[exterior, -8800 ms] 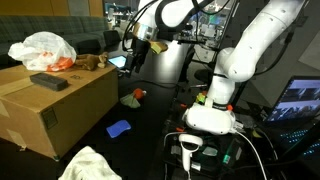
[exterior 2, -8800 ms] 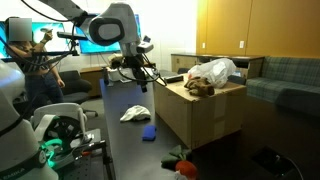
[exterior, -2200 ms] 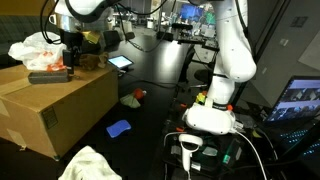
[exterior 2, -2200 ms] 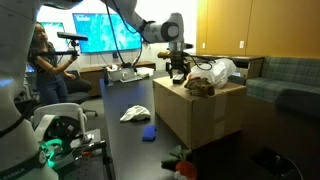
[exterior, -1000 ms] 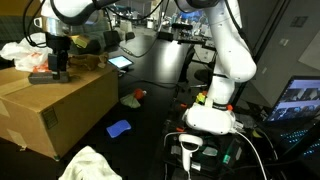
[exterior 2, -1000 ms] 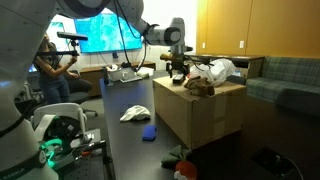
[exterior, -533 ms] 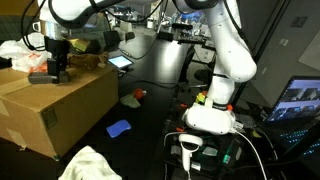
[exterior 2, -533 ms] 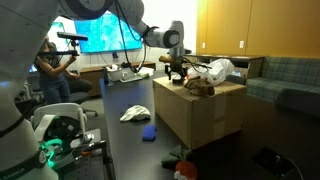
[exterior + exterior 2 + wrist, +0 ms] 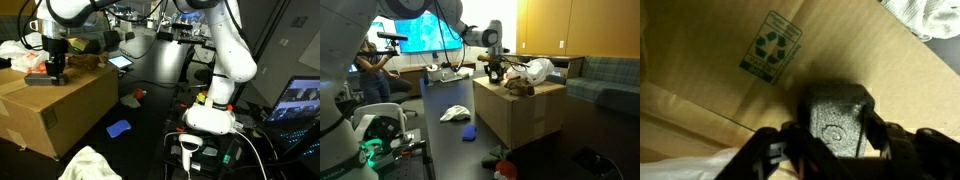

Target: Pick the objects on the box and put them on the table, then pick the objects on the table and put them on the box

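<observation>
White cloth (image 9: pixel 88 165): crumpled at the near edge of the black desk (image 9: pixel 155 130), well apart from the other things.
Blue flat pad (image 9: pixel 119 128): flat on the desk near the carton's near corner, with open desk all around.
Red-green toy (image 9: pixel 133 97): farther back, beside the carton's end face.
Cardboard carton (image 9: pixel 60 115): taped seams; the near strip of its top is bare.
Dark grey slab (image 9: pixel 840 118): flat on the carton top, near a printed recycling mark (image 9: pixel 770 45).
Claw (image 9: pixel 57 74): points straight down over the slab. Its fingers (image 9: pixel 768 152) stand narrow, close against two sides. They press it.
Brown lump (image 9: pixel 90 60): on the carton top beyond the claw.
White-and-orange bag (image 9: pixel 25 52): at the carton's far side.
</observation>
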Controlling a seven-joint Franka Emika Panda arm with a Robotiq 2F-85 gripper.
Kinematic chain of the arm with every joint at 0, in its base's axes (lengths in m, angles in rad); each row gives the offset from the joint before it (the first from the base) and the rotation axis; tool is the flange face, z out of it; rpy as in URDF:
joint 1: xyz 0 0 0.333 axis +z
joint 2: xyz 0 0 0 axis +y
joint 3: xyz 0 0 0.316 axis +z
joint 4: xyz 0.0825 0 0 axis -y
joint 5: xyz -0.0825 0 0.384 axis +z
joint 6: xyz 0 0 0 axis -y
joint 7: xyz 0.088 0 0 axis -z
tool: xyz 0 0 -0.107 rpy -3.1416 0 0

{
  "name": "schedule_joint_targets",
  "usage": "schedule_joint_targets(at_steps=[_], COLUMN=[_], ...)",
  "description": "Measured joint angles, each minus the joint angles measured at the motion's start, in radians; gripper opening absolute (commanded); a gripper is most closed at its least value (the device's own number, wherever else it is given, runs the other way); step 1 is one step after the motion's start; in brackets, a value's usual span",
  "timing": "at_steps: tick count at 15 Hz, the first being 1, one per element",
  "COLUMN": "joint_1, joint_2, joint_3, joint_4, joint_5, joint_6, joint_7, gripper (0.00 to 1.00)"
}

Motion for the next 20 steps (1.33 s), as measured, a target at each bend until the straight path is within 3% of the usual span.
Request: schedule_joint_targets(at_steps=[8,14,20], joint_1=[0.064,0.097,0.119], joint_2=[-0.09,-0.214,-0.324], joint_3=[0.003,0.012,0.026], joint_4=[-0.092,-0.274,-0.525], joint_5=[0.0,0.0,-0.001], joint_6=[-0.042,-0.016,0.136], joint_7=[0.025,0.102,0.195], gripper=[0.31,0.31,0.31])
